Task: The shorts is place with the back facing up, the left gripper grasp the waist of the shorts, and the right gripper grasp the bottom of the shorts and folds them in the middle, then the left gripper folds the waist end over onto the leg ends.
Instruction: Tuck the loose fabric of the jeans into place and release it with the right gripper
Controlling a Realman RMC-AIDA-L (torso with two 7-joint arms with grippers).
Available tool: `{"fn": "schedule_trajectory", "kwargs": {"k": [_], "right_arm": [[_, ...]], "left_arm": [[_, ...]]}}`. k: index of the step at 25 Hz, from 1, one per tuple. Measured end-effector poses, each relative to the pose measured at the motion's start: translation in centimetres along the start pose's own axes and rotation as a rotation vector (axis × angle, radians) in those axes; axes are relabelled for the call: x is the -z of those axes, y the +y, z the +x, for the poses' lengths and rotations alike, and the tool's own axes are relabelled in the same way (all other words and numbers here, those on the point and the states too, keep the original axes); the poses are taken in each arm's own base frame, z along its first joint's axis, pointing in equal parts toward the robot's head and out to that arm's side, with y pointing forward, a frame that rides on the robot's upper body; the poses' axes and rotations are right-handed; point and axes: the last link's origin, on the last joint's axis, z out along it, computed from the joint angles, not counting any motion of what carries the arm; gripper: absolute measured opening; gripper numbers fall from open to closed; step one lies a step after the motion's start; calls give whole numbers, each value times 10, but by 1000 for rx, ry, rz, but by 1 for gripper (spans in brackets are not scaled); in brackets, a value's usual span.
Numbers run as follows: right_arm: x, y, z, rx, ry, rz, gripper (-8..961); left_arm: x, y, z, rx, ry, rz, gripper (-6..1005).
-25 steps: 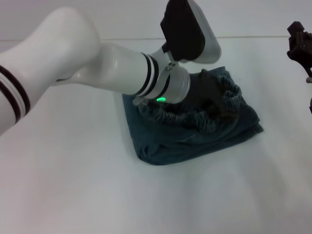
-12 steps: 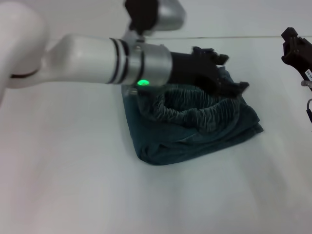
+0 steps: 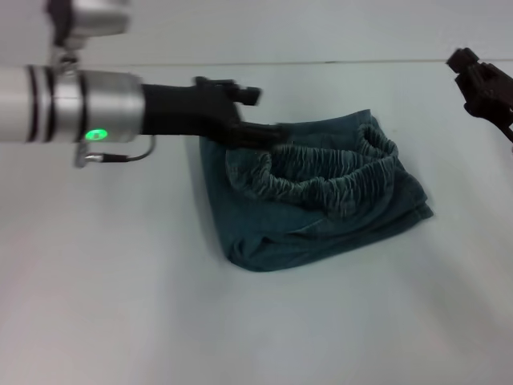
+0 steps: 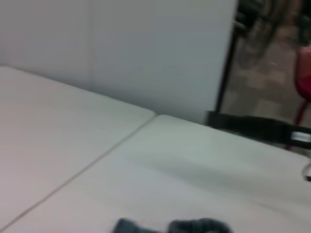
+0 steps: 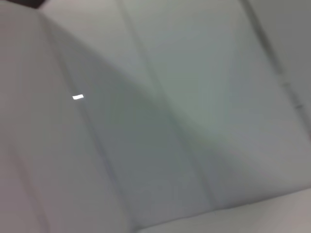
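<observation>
Teal shorts (image 3: 313, 192) folded into compact bundle mid-tabletop (image 3: 120, 305), elastic waistband (image 3: 321, 172) doubled over on top, so both folds judged done; left pincer (image 3: 255, 114) spread, empty, just above bundle's far-left corner; right pincer (image 3: 481, 84) far right, well apart, finger state unclear.

The shorts (image 3: 321, 204) are a dark teal blue, with a paler grey-blue ribbed waistband (image 3: 325, 172) showing fine vertical gathers. The desk (image 3: 240, 321) is plain white. The left gripper (image 3: 260, 112) is black, on a silver wrist with two black rings and a bright green light (image 3: 97, 134). The right gripper (image 3: 481, 84), at the desk's far right edge, is black.
</observation>
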Motion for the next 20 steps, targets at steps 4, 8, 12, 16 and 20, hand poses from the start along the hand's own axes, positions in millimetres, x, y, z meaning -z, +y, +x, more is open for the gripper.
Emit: {"fn": "schedule_trajectory", "kwargs": {"k": [4,8,12,16,20], "right_arm": [[3,7,-27,14,84,-196,129],[-1,12,-62,20,230,-331,302],[-20,26,-103,95,437,-411,391],[-50,53,-122,218,711,-470,481],[-81,79,-124,290,936,-495,554]], "left_arm": [[24,0,-25,90,50,24,852],[37,12,-54,157,38,-8,851],[52,24,-75,222,56,-41,849],[65,32,-90,261,66,-62,848],[68,39,-95,265,45,-100,847]]}}
